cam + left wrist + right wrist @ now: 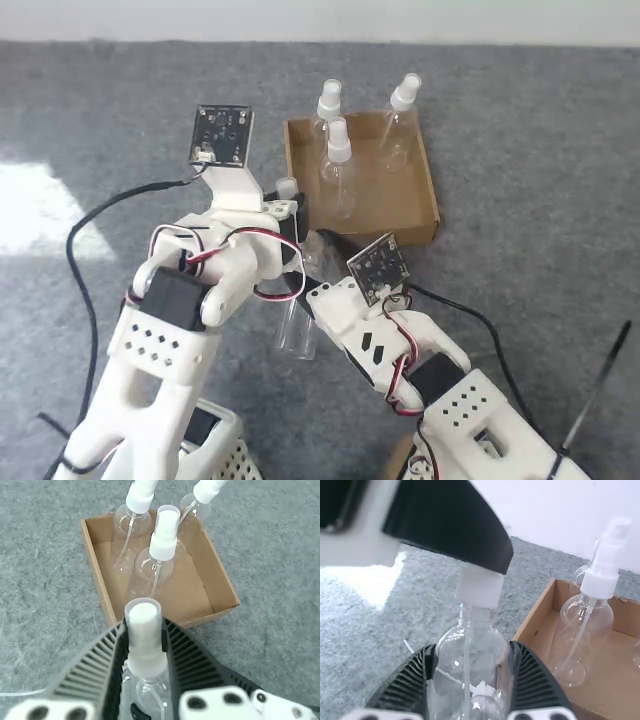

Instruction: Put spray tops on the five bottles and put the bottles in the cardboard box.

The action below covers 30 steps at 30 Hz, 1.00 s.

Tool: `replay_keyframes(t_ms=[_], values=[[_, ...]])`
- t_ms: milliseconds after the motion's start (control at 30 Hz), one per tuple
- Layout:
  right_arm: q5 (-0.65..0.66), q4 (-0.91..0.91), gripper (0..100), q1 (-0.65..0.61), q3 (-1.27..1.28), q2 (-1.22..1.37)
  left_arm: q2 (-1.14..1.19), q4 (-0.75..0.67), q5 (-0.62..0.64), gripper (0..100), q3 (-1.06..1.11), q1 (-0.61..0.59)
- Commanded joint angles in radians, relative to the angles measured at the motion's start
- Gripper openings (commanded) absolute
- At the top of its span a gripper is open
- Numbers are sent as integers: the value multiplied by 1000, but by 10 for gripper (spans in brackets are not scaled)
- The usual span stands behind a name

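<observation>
Carpet [520, 120]: left pincer [144, 632] grips spray top [143, 617], right pincer [470, 652] bottle [451, 662].

The open cardboard box [415, 230] lies far and right of centre. Three clear bottles [338, 180] stand upright inside it, each wearing a white spray top [339, 138]. A fourth clear bottle [467, 660] is upright just near-left of the box, with another white spray top [144, 630] on its neck.

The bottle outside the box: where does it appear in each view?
High view: the bottle is between the two arms, close to the box.
Left wrist view: its spray top is gripped by the left tool, box beyond.
Right wrist view: the right tool grips its clear body, near the box.
Shared landmark: the box.
</observation>
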Motion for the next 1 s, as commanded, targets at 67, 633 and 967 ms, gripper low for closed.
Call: replay_keyframes(t_ms=[67, 633, 967], values=[[-15, -151, 6, 58, 3, -36, 0, 37, 9, 12, 24, 2], [-14, -188, 6, 58, 25, -27, 0, -92, 55, 11, 137, 43], [-14, -188, 6, 58, 28, -28, -338, -163, 21, 13, 294, 52]])
